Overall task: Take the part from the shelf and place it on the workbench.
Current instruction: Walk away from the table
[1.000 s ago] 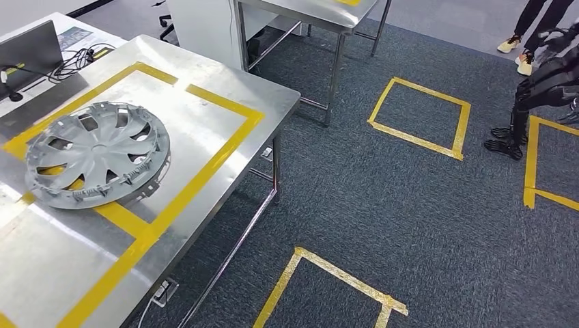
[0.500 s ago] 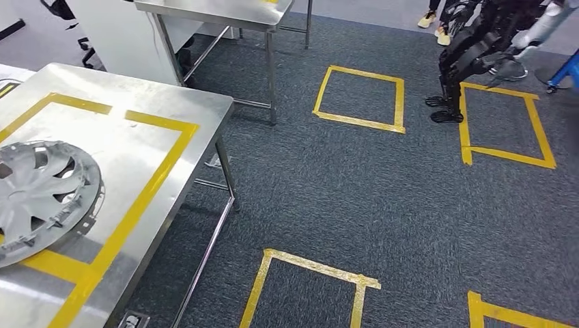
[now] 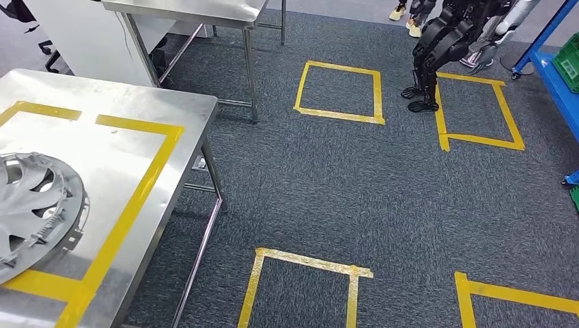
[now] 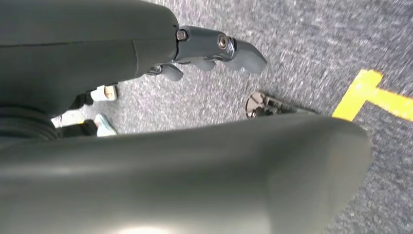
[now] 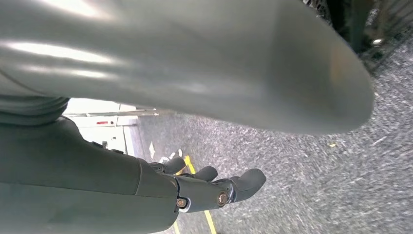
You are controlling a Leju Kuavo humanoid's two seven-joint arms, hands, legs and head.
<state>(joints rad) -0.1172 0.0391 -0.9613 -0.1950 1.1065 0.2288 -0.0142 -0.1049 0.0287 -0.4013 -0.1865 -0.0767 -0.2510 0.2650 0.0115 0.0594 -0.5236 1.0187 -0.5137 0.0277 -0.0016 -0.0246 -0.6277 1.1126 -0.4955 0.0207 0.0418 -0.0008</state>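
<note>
The part, a grey plastic wheel cover (image 3: pixel 34 212), lies flat at the left edge of the steel workbench (image 3: pixel 136 157), cut off by the head view's left border. It rests across the yellow tape outline (image 3: pixel 130 205) marked on the bench top, its lower rim overlapping the tape strip that runs along the near side. The bench's right front leg (image 3: pixel 213 174) stands on dark grey carpet (image 3: pixel 328 191).

Beyond the bench stands a second steel table (image 3: pixel 198 10), and a white panel (image 3: pixel 75 34) sits behind its legs. 4 yellow tape squares are marked on the carpet: 1 straight ahead (image 3: pixel 339 92), 1 further right (image 3: pixel 478 109), 1 near the lower middle (image 3: pixel 304 287) and 1 at the lower right corner (image 3: pixel 512 297). Another dark humanoid robot (image 3: pixel 447 41) stands at the left edge of the far right square. A blue shelf frame (image 3: pixel 556 75) runs along the right side, with a green crate (image 3: pixel 568 61) on it.

The left hand (image 4: pixel 209 48) hangs above the carpet with its fingers (image 4: pixel 243 53) loosely extended and holding nothing. The right hand (image 5: pixel 209 187) also hangs over the carpet, fingers (image 5: pixel 248 181) slightly curled and apart, with nothing in it.
</note>
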